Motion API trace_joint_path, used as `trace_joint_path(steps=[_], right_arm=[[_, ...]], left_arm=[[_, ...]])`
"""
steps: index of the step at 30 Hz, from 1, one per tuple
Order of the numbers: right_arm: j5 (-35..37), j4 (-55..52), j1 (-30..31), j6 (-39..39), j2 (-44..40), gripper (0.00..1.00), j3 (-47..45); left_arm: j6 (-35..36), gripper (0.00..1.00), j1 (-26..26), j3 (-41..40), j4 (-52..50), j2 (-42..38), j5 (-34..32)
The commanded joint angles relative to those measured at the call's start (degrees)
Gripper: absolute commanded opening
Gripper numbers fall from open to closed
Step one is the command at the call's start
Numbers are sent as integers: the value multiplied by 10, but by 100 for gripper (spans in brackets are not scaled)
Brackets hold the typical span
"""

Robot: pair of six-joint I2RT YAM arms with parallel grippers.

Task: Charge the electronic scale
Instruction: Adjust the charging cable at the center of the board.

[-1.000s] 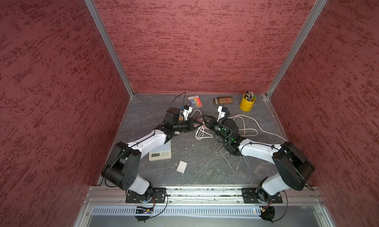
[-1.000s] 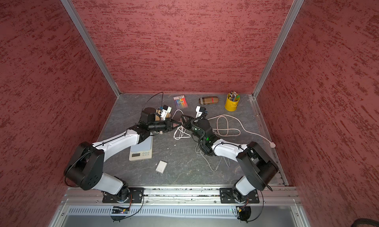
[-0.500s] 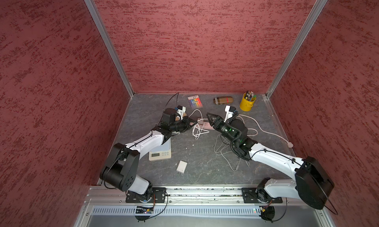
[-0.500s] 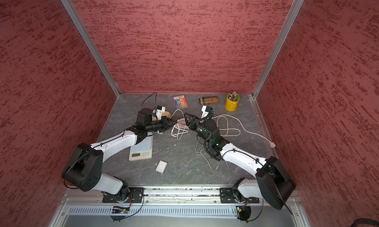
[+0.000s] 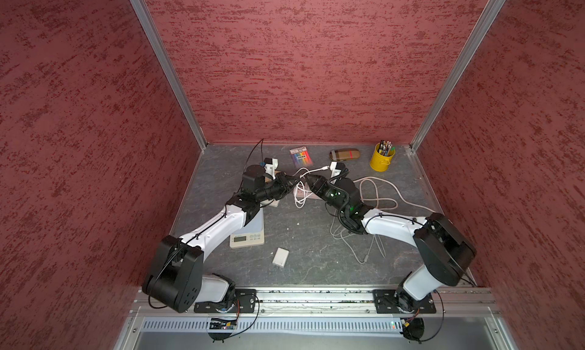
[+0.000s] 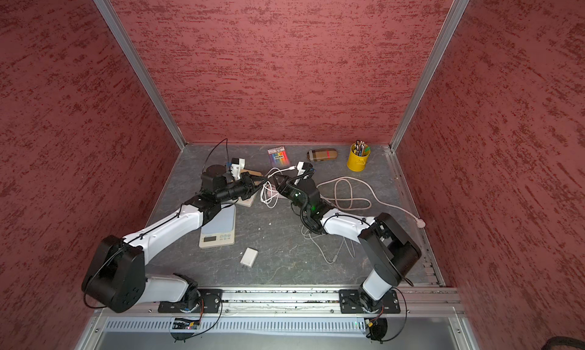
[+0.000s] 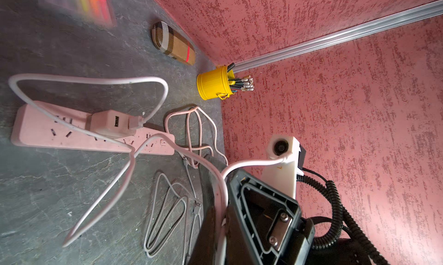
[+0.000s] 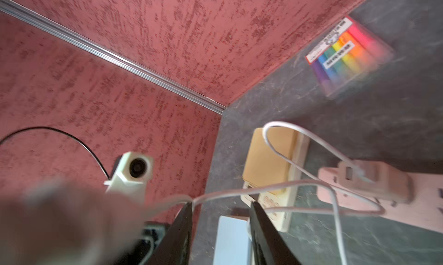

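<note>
The electronic scale (image 5: 247,236), white with a small display, lies under my left forearm; its pale top (image 8: 231,239) shows below my right gripper. My left gripper (image 5: 296,182) (image 7: 221,218) is shut on a white cable (image 7: 119,180) that runs from a charger (image 7: 110,123) plugged into the pink power strip (image 7: 48,129). The cable's free plug (image 5: 324,168) sticks out behind. My right gripper (image 5: 308,182) (image 8: 221,205) faces the left one tip to tip. It is open and empty, with the cable brushing one fingertip (image 8: 190,205).
A wooden-topped device with buttons (image 8: 271,165) lies beside the strip. At the back stand a yellow pencil cup (image 5: 382,158), a plaid case (image 5: 344,154) and a marker pack (image 5: 300,157). A white adapter (image 5: 280,257), grey cables (image 5: 348,234) and a looped pink cord (image 5: 376,193) lie on the floor.
My right gripper, shut a second ago, now stands open, and its elbow swung out to the right and came back. The left gripper still grips the white cable.
</note>
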Motion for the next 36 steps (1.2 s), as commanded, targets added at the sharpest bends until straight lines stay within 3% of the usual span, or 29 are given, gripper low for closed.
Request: trace_joint_path(steps=[1,6,7,9,10,12,14,18,21,23,27,32,36], right_arm=[[-34,72,5,1,13,38,24],[-57,103,6,0,22,34,27],[-62,102,6,0,25,29,28],[-64,93,6,-3,28,5,29],[-63,87,6,-6,27,0,29],[-56,75,6,-19,23,0,24],[-49,64,6,-35,15,0,20],[-45,-44,5,-138,-13,0,44],[-71,-185,1,-270,-26,0,92],[-98,-307,-1,-376,-26,0,132],[-111,-444,-2,-492,-29,0,159],[-126,-504,-2,-539,-28,0,168],[-135,-501,-1,-535,-28,0,169]], left_arm=[[-7,0,-3,3,4,-1,22],[-14,0,-3,-13,17,-2,26],[-14,0,-3,-14,20,-2,29],[-13,0,-3,-14,26,0,39],[-10,0,-3,-13,25,2,43],[4,3,-3,-13,23,4,55],[32,11,-2,-15,15,4,72],[151,53,7,6,-81,-4,109],[240,64,36,26,-187,-29,113],[281,66,64,28,-227,-56,115],[336,66,109,42,-263,-91,138],[383,61,103,112,-303,-65,167],[395,53,48,147,-293,-31,152]])
